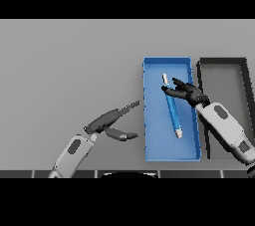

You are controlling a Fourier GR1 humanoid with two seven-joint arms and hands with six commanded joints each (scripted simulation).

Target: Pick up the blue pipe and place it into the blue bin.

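The blue pipe [173,110], with pale ends, lies lengthwise inside the blue bin [153,140], slightly slanted. My right hand [187,92] hovers over the bin's upper half, its fingers partly curled, the tips right beside the pipe's upper end. I cannot tell if they touch it. Left of the bin, my left hand [108,120] rests over the table with its fingers stretched toward the bin's left wall and the thumb apart; it holds nothing.
A black bin [220,66] stands directly right of the blue one, and my right forearm [226,128] crosses over the wall between them. Grey table stretches to the left and behind both bins.
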